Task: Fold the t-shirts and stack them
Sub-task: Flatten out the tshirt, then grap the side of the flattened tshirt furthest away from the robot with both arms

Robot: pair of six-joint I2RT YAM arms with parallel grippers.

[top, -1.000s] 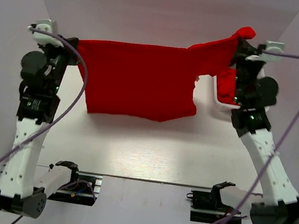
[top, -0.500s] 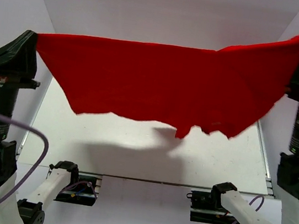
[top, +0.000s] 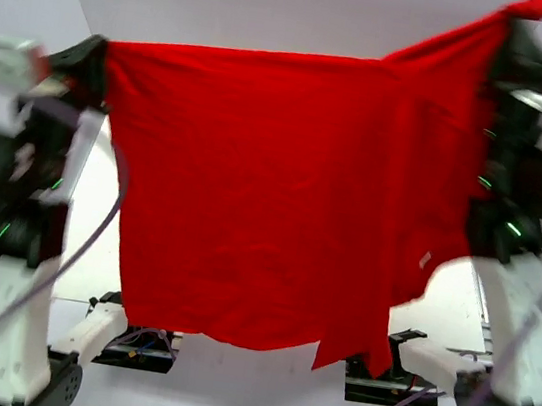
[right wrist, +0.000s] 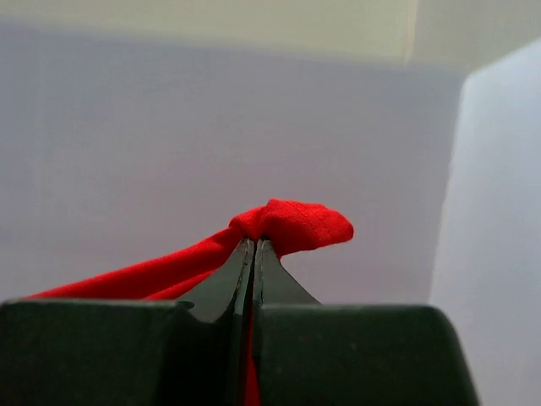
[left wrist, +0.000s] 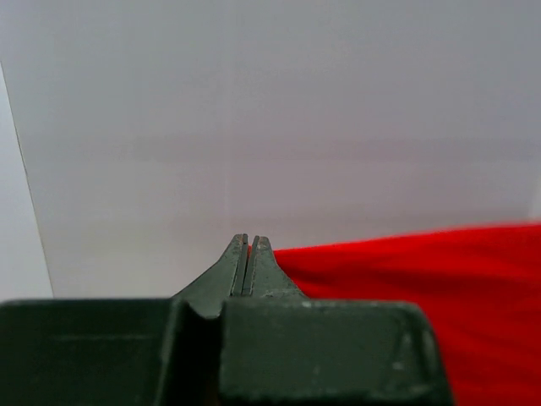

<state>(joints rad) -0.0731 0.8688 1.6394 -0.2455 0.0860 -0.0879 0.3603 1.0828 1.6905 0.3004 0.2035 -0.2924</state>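
Note:
One bright red t-shirt (top: pixel 272 193) hangs spread wide between my two raised arms, high above the table. My left gripper (top: pixel 99 50) is shut on its left upper corner; in the left wrist view the gripper (left wrist: pixel 249 245) pinches the edge and red cloth (left wrist: pixel 423 279) runs off right. My right gripper (top: pixel 524 21) is shut on the right upper corner; in the right wrist view the gripper (right wrist: pixel 255 244) holds a red bunch (right wrist: pixel 296 224) above the tips. The shirt's lower hem hangs near the arm bases. A small white label (top: pixel 424 259) shows at the right side.
The white table (top: pixel 100 199) shows only in slivers beside the hanging shirt. The two arm bases (top: pixel 141 338) sit at the near edge. Grey walls enclose the left, back and right. The basket is hidden behind the shirt.
Both arms have risen, and the shirt, first stretched low over the far table, then lifted, now hangs full length, covering most of the table.

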